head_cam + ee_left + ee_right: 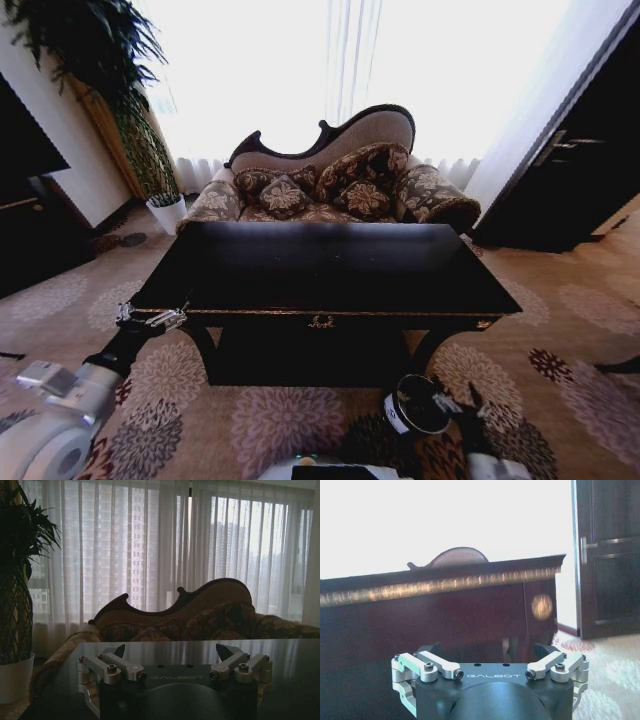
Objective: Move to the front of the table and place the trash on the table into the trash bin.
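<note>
The glossy black table (330, 265) with gold edging stands straight ahead, and its top looks bare from the head view. The trash is out of view. The trash bin (418, 402), dark with a white label, stands on the carpet before the table's right front. My left gripper (150, 318) hovers at the table's left front corner. It is open over the table top (280, 680), with nothing between its fingers (172, 652). My right gripper (465, 405) is low beside the bin. It is open and faces the table's gold-trimmed edge (445, 584) with nothing in its grasp (486, 651).
A patterned sofa (340, 185) with cushions stands behind the table before bright curtains. A tall plant in a white pot (167, 212) is at the back left. A dark door (580, 170) is on the right and dark furniture (25, 200) on the left. Flowered carpet surrounds the table.
</note>
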